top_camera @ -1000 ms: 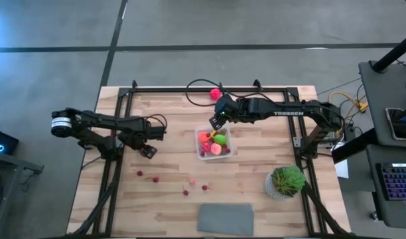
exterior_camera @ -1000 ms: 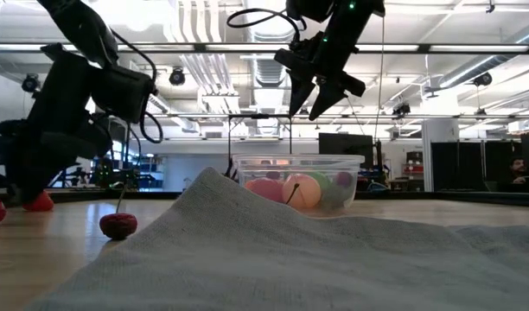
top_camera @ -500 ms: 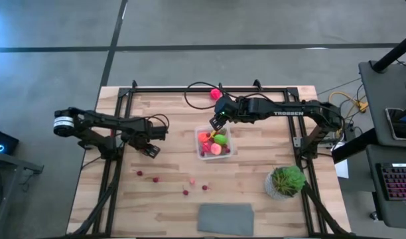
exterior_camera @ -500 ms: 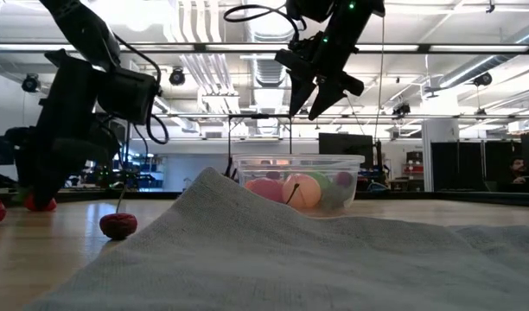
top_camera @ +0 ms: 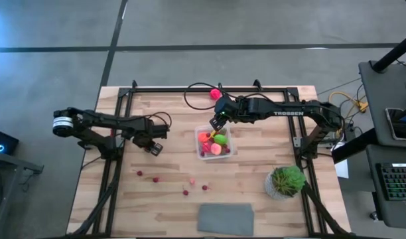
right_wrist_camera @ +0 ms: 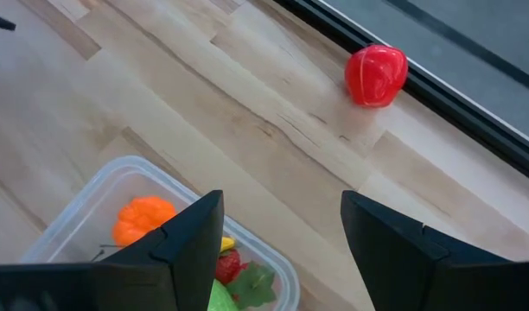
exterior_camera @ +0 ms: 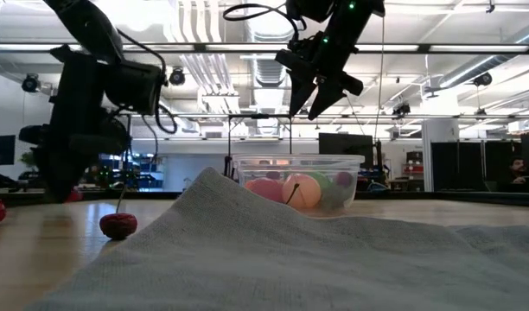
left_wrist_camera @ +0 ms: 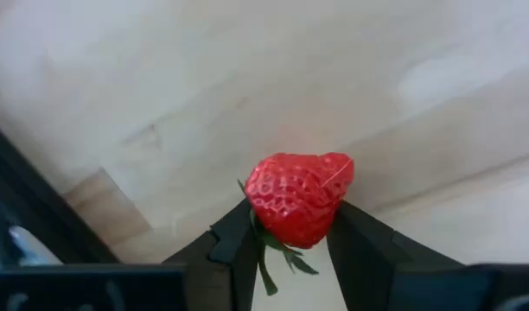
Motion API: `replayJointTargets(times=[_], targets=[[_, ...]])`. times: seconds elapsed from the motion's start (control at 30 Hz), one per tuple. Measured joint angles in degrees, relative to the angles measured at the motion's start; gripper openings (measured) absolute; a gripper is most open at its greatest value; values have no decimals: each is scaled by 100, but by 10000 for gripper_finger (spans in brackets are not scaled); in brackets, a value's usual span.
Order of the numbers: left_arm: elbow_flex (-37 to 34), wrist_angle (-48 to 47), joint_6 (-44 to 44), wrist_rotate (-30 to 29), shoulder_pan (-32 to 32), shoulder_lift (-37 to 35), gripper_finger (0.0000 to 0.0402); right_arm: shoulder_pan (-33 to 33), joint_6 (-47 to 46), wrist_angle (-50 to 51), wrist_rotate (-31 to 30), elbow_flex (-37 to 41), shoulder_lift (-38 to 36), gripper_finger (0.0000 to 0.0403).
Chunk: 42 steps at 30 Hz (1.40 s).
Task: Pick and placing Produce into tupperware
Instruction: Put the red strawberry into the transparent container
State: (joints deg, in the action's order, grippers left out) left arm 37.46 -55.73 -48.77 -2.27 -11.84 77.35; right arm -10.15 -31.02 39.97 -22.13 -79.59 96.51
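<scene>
A grey concrete floor (top_camera: 190,23) surrounds the table; white ceiling ducts (exterior_camera: 195,22) hang overhead.

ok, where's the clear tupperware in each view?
High: tupperware at table centre, under the right gripper.
Low: centre of picture, behind the grey cloth.
Left wrist: not in it.
Right wrist: by the fingers.
Shared landmark: orange piece inside.

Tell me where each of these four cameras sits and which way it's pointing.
High view: overhead, straight down on the table, both arms.
Low view: tabletop height, level across the grey cloth toward the tupperware.
Left wrist view: past left gripper, closing on a strawberry.
Right wrist view: past open right gripper, above the tupperware.
Shared: tupperware in high, low, right wrist.
</scene>
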Motion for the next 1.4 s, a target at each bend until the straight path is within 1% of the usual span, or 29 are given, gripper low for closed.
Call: replayJointTargets(times=[0.13, 0.2, 0.33, 0.43, 0.63, 0.7, 0.77, 0.83, 0.93, 1.03, 1.13, 1.3, 1.37, 1.4], targets=[[228, 31, 141, -236, -4, -15, 108, 0, 13, 2, 0, 0, 0, 226], [373, 62, 375, -300, -4, -15, 107, 0, 23, 2, 0, 0, 0, 226], [684, 518, 971, -464, -4, -16, 107, -1, 22, 7, 1, 0, -42, 226], [880, 1046, 1378, -568, -7, -13, 107, -2, -8, 9, -9, 0, -138, 226], [1157, 2542, 2552, -511, -7, 56, 107, 0, -143, 92, -219, 0, -521, 226], [1228, 3002, 2994, -342, -9, 66, 107, 0, -208, 189, -351, 0, -698, 226], [1262, 3484, 3448, -48, -8, 64, 107, 0, -237, 389, -480, 0, -881, 226], [1277, 3886, 3747, 129, -4, 64, 107, 0, -241, 579, -568, 0, -1053, 226], [1278, 4150, 3898, 156, -2, 68, 107, -2, -396, 919, -725, 0, -1298, 226], [1276, 4478, 3923, 214, -7, 226, 107, -2, -537, 1160, -857, 13, -1509, 226], [1352, 4875, 3927, 635, -4, 573, 107, -2, -547, 1251, -909, 27, -1672, 226], [1866, 4860, 3878, 1112, 2, 1401, 107, -2, -549, 1307, -951, 57, -1814, 226], [2134, 4661, 3871, 1388, -4, 1632, 107, -2, -584, 1338, -954, 57, -1821, 226], [2290, 4576, 3860, 1432, -3, 1738, 107, -2, -604, 1397, -955, 58, -1821, 226]])
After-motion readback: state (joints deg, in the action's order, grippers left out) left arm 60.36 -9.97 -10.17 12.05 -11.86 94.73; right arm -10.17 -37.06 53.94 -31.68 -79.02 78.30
